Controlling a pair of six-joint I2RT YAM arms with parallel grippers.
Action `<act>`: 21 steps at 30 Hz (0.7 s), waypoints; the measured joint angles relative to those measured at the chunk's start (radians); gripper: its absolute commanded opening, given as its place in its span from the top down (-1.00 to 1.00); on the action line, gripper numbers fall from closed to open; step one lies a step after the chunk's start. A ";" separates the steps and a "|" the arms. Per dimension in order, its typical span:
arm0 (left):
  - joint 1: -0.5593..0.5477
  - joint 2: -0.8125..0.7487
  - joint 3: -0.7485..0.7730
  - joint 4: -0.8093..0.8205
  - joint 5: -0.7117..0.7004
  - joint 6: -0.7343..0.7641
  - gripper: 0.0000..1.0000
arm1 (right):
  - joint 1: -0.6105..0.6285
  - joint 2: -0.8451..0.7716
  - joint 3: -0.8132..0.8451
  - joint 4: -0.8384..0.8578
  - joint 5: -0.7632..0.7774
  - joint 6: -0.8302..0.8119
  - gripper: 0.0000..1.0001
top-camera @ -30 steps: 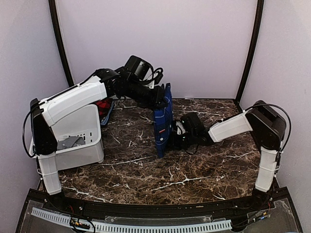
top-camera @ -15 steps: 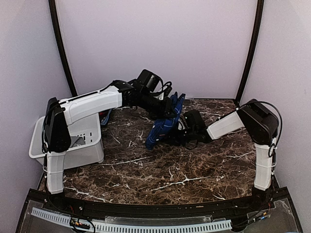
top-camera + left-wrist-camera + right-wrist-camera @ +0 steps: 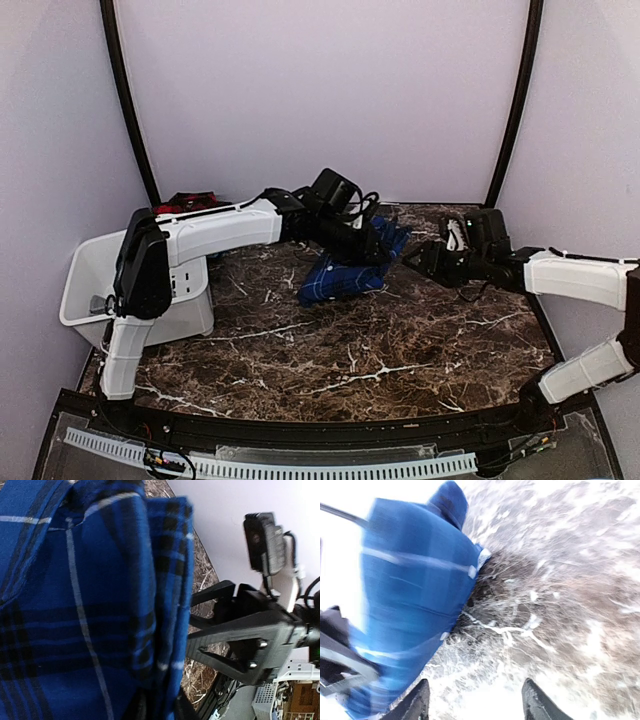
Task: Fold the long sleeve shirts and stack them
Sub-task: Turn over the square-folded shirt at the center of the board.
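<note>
The dark blue plaid cloth shirt (image 3: 340, 278) lies bunched on the brown marbled tabletop (image 3: 400, 350), its far end pinched in the left claw (image 3: 380, 245); the right claw (image 3: 476, 682) hangs spread and empty just beside it; lower the cloth slowly, edges aligned, releasing only once flat.

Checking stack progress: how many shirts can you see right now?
2: a blue plaid shirt in the middle, and a red one at the far left behind the white bin. Others may be hidden.

Blurred blue shirt (image 3: 415, 595) on marble table (image 3: 570, 580), right gripper (image 3: 472, 702) parted below.
</note>
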 measured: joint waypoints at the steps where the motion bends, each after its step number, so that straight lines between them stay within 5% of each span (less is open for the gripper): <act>1: -0.018 0.022 0.008 0.016 0.002 -0.013 0.18 | -0.005 -0.050 -0.013 -0.031 0.022 -0.004 -0.44; 6: -0.119 0.183 0.142 0.065 -0.001 -0.081 -0.21 | -0.025 -0.220 -0.047 -0.163 0.131 -0.030 -0.61; 11: -0.163 0.215 0.165 0.042 -0.047 -0.101 -0.23 | -0.031 -0.231 -0.073 -0.220 0.176 -0.049 -0.68; 21: 0.019 0.024 -0.011 0.008 -0.216 -0.047 -0.23 | -0.032 -0.104 -0.130 -0.171 0.155 -0.038 -0.47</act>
